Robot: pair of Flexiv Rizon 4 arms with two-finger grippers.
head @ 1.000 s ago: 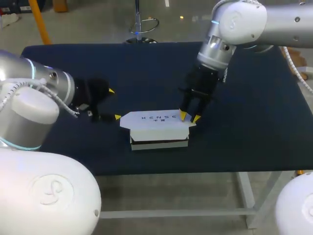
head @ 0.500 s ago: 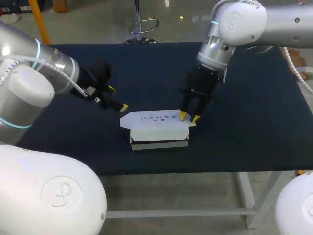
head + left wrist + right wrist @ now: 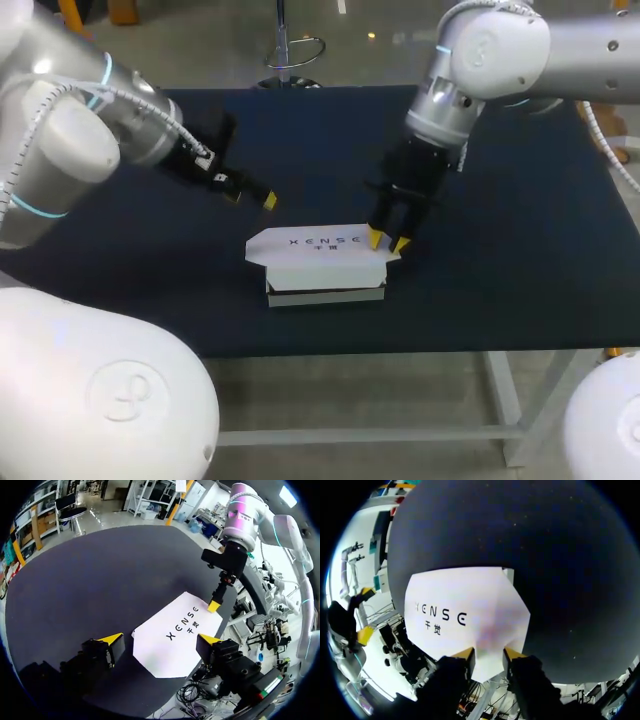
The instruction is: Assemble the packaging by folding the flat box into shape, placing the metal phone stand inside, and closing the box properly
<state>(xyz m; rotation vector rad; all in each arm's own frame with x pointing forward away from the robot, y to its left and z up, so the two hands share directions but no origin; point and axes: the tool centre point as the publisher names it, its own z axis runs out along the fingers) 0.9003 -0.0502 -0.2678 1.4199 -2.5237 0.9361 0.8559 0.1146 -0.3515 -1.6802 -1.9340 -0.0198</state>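
A white box (image 3: 325, 270) lies at the middle of the dark table, its printed lid (image 3: 315, 243) folded down flat on top. My right gripper (image 3: 387, 241) points down at the lid's right end, and in the right wrist view the lid's tapering side flap (image 3: 492, 647) fills the gap between its fingertips (image 3: 465, 653). My left gripper (image 3: 251, 198) hangs open in the air behind the box's left end. In its own view the lid (image 3: 175, 635) lies below and ahead of the open left gripper (image 3: 160, 640), untouched. The metal phone stand is not in sight.
The dark blue table (image 3: 520, 230) stretches bare on both sides of the box and behind it. Its front edge (image 3: 420, 350) runs close below the box.
My left arm has swung back and to the right, from beside the box's left end to behind it. The right gripper and the box have kept their places.
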